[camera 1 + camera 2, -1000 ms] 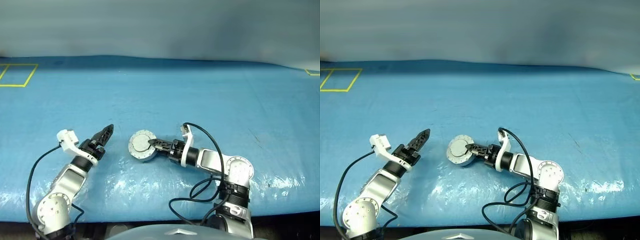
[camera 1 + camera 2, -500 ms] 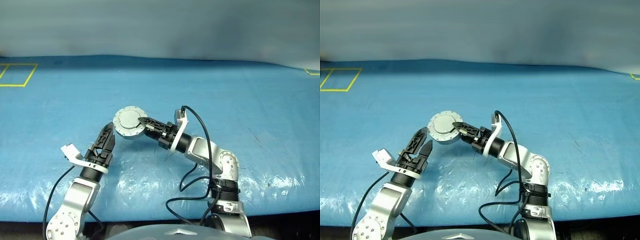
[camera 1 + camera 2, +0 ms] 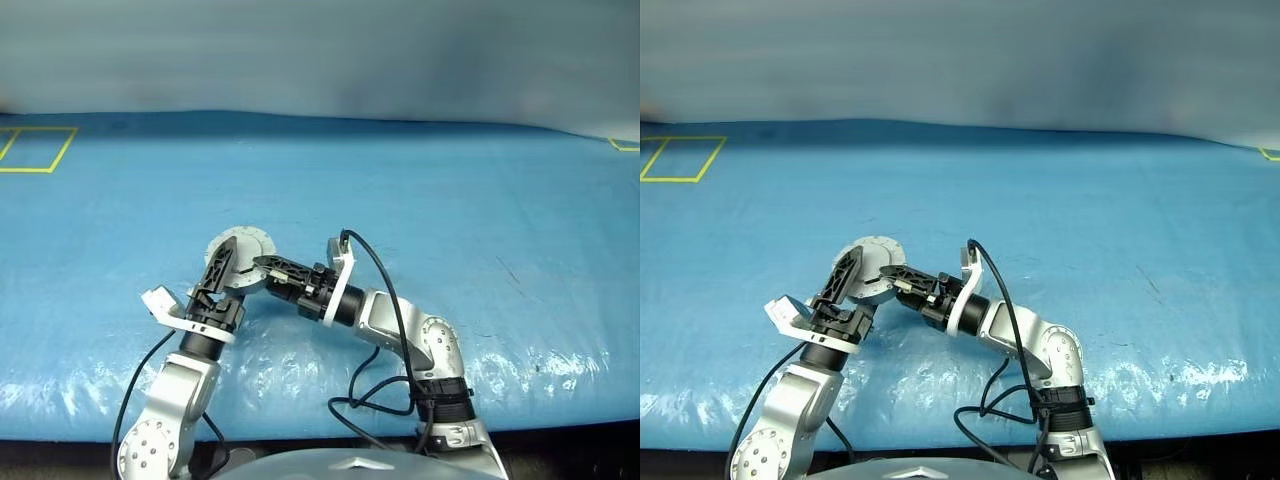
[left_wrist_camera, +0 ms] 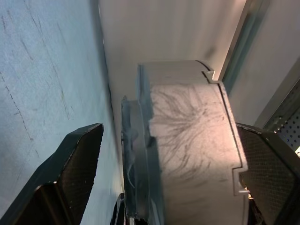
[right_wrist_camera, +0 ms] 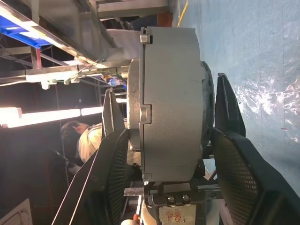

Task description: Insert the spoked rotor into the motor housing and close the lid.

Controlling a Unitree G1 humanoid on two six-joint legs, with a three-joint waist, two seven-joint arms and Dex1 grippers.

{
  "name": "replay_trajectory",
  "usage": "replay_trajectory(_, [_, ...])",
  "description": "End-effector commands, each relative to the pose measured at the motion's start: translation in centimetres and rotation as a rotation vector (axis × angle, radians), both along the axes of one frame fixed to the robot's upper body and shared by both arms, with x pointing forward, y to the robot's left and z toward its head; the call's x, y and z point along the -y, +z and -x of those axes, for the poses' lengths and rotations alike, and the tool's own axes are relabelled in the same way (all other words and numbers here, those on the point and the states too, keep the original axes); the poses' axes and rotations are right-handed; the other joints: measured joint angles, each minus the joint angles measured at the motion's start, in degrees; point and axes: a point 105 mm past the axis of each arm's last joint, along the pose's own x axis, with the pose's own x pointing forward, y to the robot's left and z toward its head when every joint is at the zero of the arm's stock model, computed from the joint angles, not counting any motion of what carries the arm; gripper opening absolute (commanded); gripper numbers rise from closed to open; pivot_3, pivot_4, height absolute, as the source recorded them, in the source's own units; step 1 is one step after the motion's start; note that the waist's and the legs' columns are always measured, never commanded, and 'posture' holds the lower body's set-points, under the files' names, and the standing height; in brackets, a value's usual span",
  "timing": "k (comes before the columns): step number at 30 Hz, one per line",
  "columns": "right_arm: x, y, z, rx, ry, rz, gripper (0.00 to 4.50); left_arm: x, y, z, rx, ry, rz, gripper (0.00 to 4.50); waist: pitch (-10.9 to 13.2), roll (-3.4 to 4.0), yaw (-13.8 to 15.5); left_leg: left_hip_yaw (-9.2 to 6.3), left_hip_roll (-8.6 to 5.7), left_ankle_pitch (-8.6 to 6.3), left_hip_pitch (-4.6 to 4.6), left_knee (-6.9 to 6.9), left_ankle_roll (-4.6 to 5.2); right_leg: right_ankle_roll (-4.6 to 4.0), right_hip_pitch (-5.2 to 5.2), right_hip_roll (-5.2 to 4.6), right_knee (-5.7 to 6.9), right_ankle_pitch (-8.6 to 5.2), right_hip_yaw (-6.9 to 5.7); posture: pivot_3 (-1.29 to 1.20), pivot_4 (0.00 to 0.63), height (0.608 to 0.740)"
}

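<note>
The motor housing (image 3: 238,260), a short round silver body with a flanged flat face turned up, hangs above the blue table. My right gripper (image 3: 262,267) is shut on it, one finger on each flat end (image 5: 234,154). The housing's grey side wall (image 5: 168,93) fills the gap between those fingers. My left gripper (image 3: 222,270) is open, and its fingers (image 4: 77,164) stand on either side of the housing's wall (image 4: 187,136) without pressing on it. The spoked rotor is out of view. I cannot tell whether the flat face is the lid.
A blue sheet (image 3: 430,200) covers the table. A yellow taped square (image 3: 35,150) lies at the far left and a yellow corner mark (image 3: 626,145) at the far right. Black cables (image 3: 385,385) loop under my right arm. A person (image 5: 86,140) shows behind the housing in the right wrist view.
My right gripper lifted the housing off the sheet and carried it to the left. My left arm swung right and rolled, so its open fingers now straddle the housing.
</note>
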Motion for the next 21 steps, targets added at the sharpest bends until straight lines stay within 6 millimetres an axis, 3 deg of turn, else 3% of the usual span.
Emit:
replay_trajectory(1, [0.0,2.5,0.5,0.081,0.01,-0.085,2.39,0.3,0.7,0.2,0.007,0.013,0.035,3.93,0.0,0.0,0.04,0.0,0.0,0.0,-0.02,0.05,0.01,0.02,0.0,0.0,0.0,0.01,0.0,0.0,0.15,0.74])
replay_trajectory(6, [0.3,1.9,0.5,0.219,0.003,0.052,2.39,-0.3,0.5,0.2,-0.006,0.05,0.022,2.33,0.0,0.0,0.18,-0.01,-0.01,-0.02,-0.14,0.24,0.03,0.07,-0.02,0.0,0.01,0.05,0.0,0.0,0.15,0.74])
replay_trajectory(8, [0.6,1.7,0.2,0.257,-0.017,0.087,2.39,-0.9,0.5,0.0,-0.011,0.083,0.011,2.35,0.0,0.01,0.19,-0.03,-0.01,-0.02,-0.17,0.35,0.04,0.09,-0.03,0.01,0.03,0.06,-0.01,0.0,0.15,0.74])
replay_trajectory(13, [1.7,1.3,-0.1,0.346,-0.024,0.176,4.05,-2.6,0.0,-0.8,-0.06,0.174,-0.039,2.35,0.0,0.01,0.34,-0.02,-0.02,-0.02,-0.2,0.49,0.04,0.19,-0.01,0.01,0.03,0.13,0.01,0.0,0.15,0.74])
replay_trajectory(15, [2.3,1.2,-0.5,0.397,-0.056,0.234,4.5,-3.6,0.1,-1.3,-0.06,0.213,-0.063,2.35,0.0,0.01,0.63,-0.03,-0.02,-0.02,-0.2,0.5,0.05,0.2,-0.01,0.02,0.03,0.13,0.0,0.0,0.15,0.74])
replay_trajectory(21, [4.0,-0.2,-1.1,0.597,-0.067,0.48,4.5,-6.6,0.1,-4.2,-0.059,0.267,-0.142,2.35,-0.01,-0.02,1.28,-0.06,-0.06,0.0,-0.29,0.6,0.05,0.33,0.01,0.01,0.0,0.22,-0.01,0.0,0.15,0.74])
